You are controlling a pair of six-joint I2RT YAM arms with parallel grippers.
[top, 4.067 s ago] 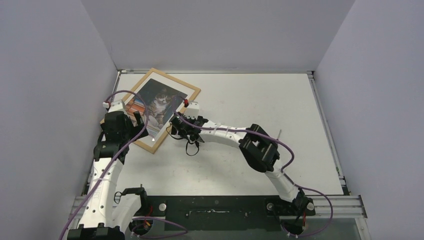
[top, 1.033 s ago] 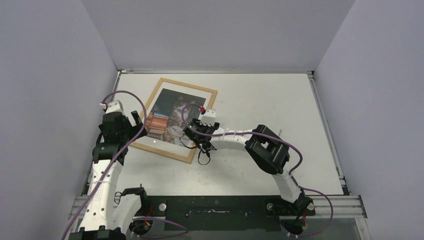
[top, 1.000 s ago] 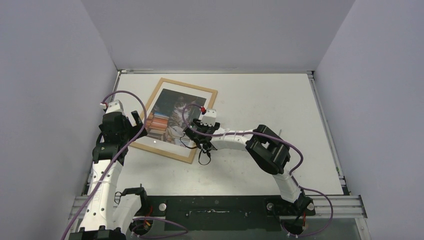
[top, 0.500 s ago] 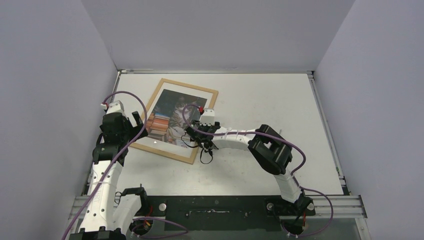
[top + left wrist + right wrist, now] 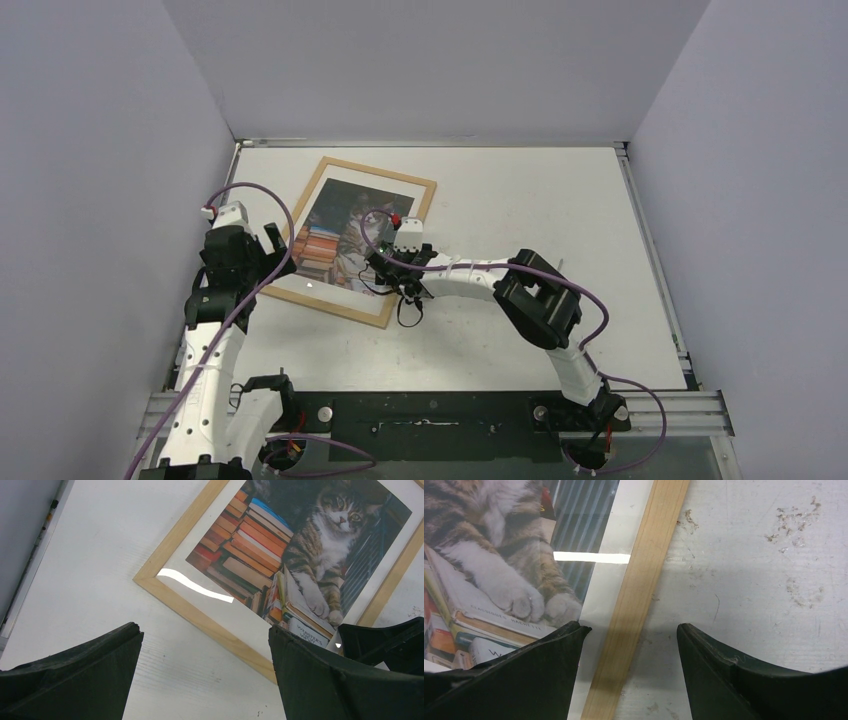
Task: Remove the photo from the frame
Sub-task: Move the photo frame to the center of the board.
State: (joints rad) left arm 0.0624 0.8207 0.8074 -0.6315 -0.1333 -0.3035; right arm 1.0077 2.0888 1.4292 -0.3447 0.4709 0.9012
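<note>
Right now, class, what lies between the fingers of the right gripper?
In the right wrist view, an edge of the frame runs through the open right gripper, with the photo border on one side and the table on the other.

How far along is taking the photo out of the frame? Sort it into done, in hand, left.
Done: nothing shows; the photo lies inside the frame, face up on the table. In hand: the open right fingers straddle a side moulding; the open left fingers hover by a corner, empty. Left: getting the photo out.
</note>
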